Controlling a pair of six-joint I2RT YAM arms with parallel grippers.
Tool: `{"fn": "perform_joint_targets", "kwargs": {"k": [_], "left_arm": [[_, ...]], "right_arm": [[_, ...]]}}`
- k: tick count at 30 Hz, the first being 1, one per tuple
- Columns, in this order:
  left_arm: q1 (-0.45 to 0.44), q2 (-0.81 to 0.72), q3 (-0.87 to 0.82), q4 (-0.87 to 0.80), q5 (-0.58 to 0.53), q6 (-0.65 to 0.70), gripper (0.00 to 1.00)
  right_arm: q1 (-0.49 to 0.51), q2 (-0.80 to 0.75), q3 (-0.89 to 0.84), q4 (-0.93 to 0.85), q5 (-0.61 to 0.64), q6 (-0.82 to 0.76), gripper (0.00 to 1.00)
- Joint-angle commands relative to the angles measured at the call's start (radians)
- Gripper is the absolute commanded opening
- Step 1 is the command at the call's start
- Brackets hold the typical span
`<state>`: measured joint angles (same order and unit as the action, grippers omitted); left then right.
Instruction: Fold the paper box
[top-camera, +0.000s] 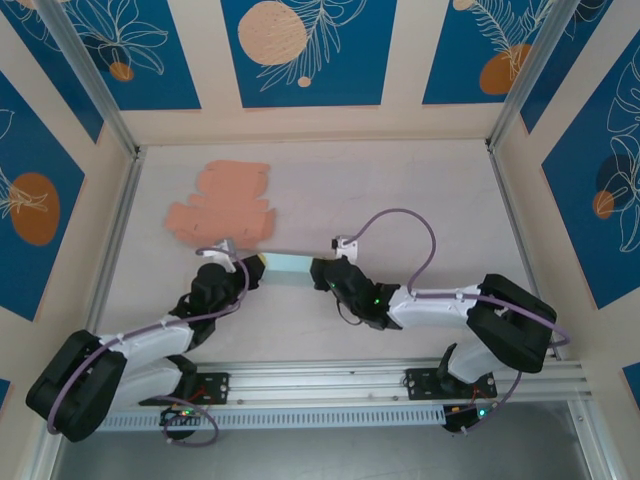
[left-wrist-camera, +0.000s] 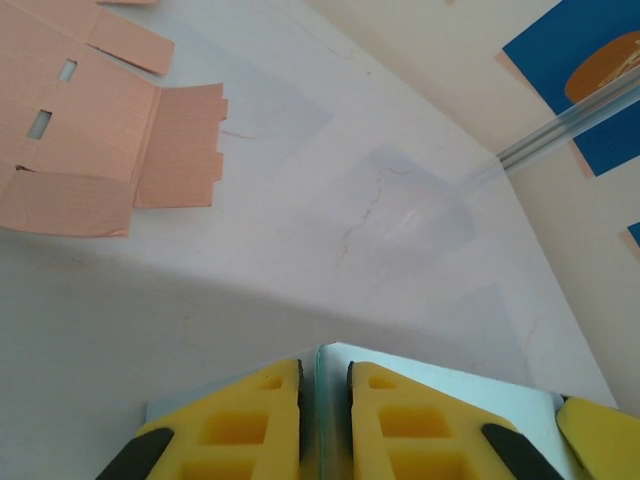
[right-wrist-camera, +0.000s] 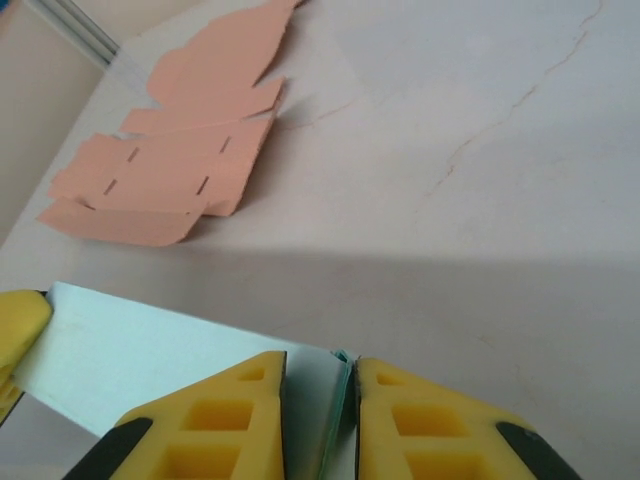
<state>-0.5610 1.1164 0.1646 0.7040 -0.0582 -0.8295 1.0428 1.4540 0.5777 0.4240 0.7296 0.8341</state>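
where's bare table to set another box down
Bare: far right of the table, between the side wall and the right arm, and the far middle beside the orange blank. Crowded: far left with the blank, and near centre, where it and the left arm pinch the blue box in their jaws.

You had both arms reaching low toward the worktop's middle, wrists turned inward. Your left claw (top-camera: 252, 266) and right claw (top-camera: 318, 271) faced each other, yellow fingers (left-wrist-camera: 245, 425) nearly together, each pinching an end of the pale blue paper box (top-camera: 290, 263).
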Motion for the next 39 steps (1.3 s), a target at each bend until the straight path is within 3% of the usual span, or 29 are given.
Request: {"fn": "perform_joint_targets", "kwargs": {"k": [1, 6, 13, 20, 27, 31, 36, 39], "left_arm": [[-0.09, 0.069, -0.091, -0.249, 0.042, -0.002, 0.13], [-0.157, -0.013, -0.136, -0.324, -0.012, -0.047, 0.12], [-0.173, -0.34, -0.168, -0.648, -0.05, -0.069, 0.13], [-0.176, -0.484, -0.162, -0.755, -0.056, -0.079, 0.2], [-0.176, -0.581, -0.066, -0.849, -0.037, -0.068, 0.34], [-0.161, -0.511, 0.087, -0.943, -0.068, 0.048, 0.51], [-0.072, -0.255, 0.25, -0.982, 0.018, 0.206, 0.75], [-0.019, -0.13, 0.31, -0.98, 0.068, 0.283, 0.8]], "right_arm": [[0.098, 0.053, -0.091, -0.11, -0.013, -0.007, 0.16], [0.214, 0.064, -0.083, -0.186, 0.126, 0.071, 0.15], [0.305, 0.102, -0.077, -0.292, 0.215, 0.26, 0.15], [0.333, 0.092, -0.023, -0.471, 0.233, 0.381, 0.21], [0.294, -0.077, 0.063, -0.76, 0.214, 0.443, 0.34], [0.216, -0.116, 0.144, -0.847, 0.078, 0.408, 0.43], [0.146, -0.07, 0.243, -0.914, -0.063, 0.414, 0.62], [0.108, -0.014, 0.278, -0.912, -0.156, 0.431, 0.75]]}}
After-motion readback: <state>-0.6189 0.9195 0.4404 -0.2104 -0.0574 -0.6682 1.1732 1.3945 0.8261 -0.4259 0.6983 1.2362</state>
